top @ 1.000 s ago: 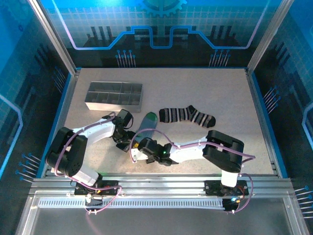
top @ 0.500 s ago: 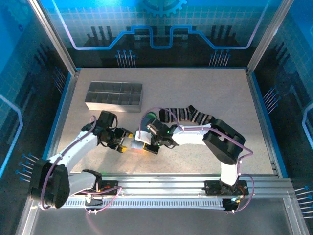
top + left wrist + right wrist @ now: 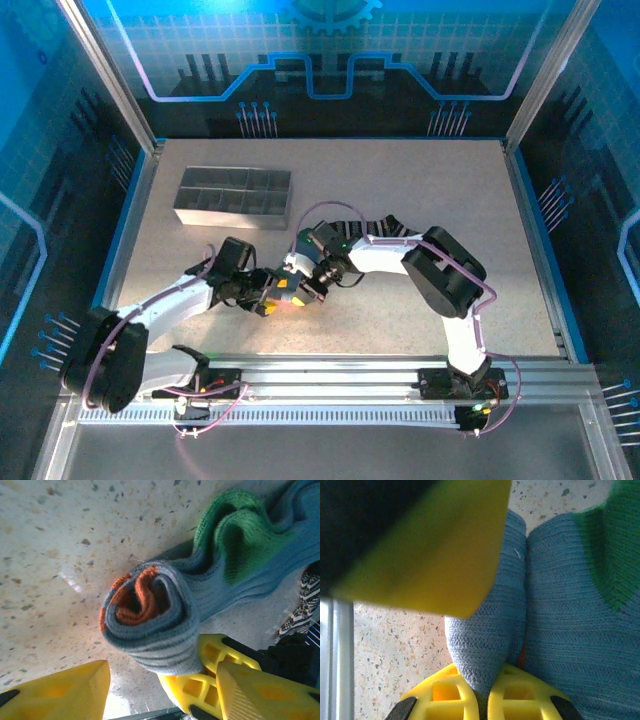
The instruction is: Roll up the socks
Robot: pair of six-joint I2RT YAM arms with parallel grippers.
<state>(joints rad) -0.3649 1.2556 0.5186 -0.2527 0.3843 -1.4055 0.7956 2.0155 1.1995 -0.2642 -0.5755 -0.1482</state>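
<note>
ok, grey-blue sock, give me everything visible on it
The grey-blue sock is ribbed knit and looks soft. Its orange cuff end is rolled into a spiral with the cuff wound inside. The rest trails off rumpled and carries a green patch. It lies on the speckled table. The right end effector is shut on the roll's fabric, and the left end effector stands open astride the roll.

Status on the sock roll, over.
Left tool open at the roll. Right tool shut on grey-blue sock: cuff end rolled, green toe loose. Striped sock close alongside.
</note>
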